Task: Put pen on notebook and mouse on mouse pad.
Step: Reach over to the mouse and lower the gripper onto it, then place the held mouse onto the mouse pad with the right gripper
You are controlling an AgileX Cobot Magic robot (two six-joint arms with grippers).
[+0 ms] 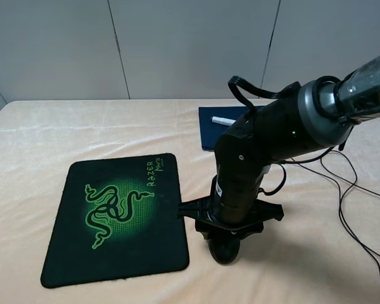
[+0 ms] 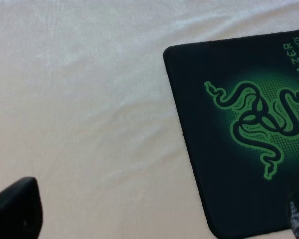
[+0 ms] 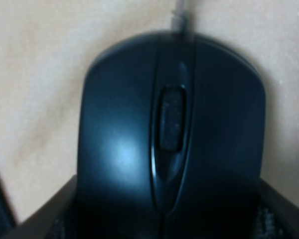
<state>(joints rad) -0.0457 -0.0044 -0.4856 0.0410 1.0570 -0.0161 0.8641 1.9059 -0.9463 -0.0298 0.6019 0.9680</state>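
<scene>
The glossy black mouse point(image 1: 226, 251) rests on the cream cloth just right of the mouse pad point(image 1: 114, 221), with its cable trailing off to the right. My right gripper point(image 1: 225, 239) reaches down over it; in the right wrist view the mouse point(image 3: 169, 139) fills the frame and both fingers press its sides, shut on it. The white pen point(image 1: 223, 120) lies on the navy notebook point(image 1: 209, 133) at the back, partly hidden by the right arm. My left gripper point(image 2: 157, 219) hovers open beside the mouse pad point(image 2: 249, 149), holding nothing.
Thin black cables point(image 1: 354, 209) loop across the cloth on the right side of the table. A grey panelled wall runs behind the table's far edge. The left arm itself does not show in the high view.
</scene>
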